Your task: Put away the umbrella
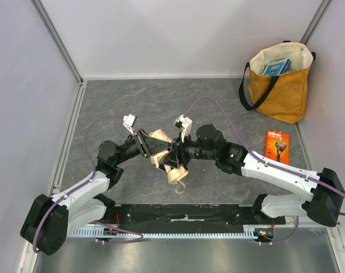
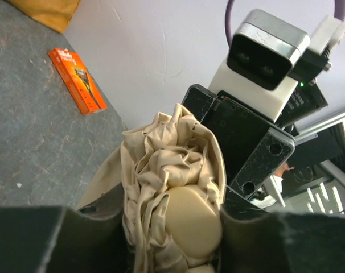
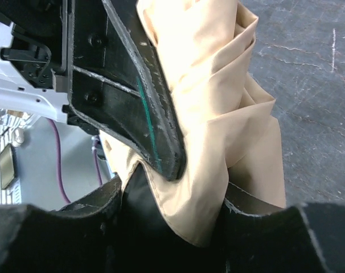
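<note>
**Top view.**
- Item: umbrella (image 1: 164,151), pale cream, folded into a loose bundle. It is held over the middle of the worktop (image 1: 161,102), with its knob end and cord loop hanging toward the arm bases.
- Left pincer (image 1: 155,149): clamped on the bundle from the left.
- Right pincer (image 1: 175,153): clamped on the bundle from the right, just beside the other.
- Yellow bag (image 1: 280,85): stands upright in the far right corner, mouth open, with a blue box (image 1: 276,67) inside. It is well apart from the umbrella.
- Orange packet (image 1: 276,146): lies flat, nearer than the bag, beside the right arm.

**Left wrist view.**
- Crumpled fabric and a rounded pale end-piece (image 2: 192,219) fill the gap between this pincer's fingers, so the grip is narrow and on cloth.
- The other pincer's black body sits directly behind the bundle.

**Right wrist view.**
- Cream folds are pinched between the fingers, and one black finger of the left pincer presses the same cloth.
- The shaft cannot be seen.

**Hazards, as judged.**
- Both grips seem to hold fabric rather than the shaft, so the cloth may slide and the bundle sag or drop once one side lets go.
- The pincers are crowded together, so a careless pull could knock them against each other.
- Loose folds may catch on the bag's rim, and the soft bag may tip or crumple under a push.
- The blue box takes up room inside the bag.
</note>
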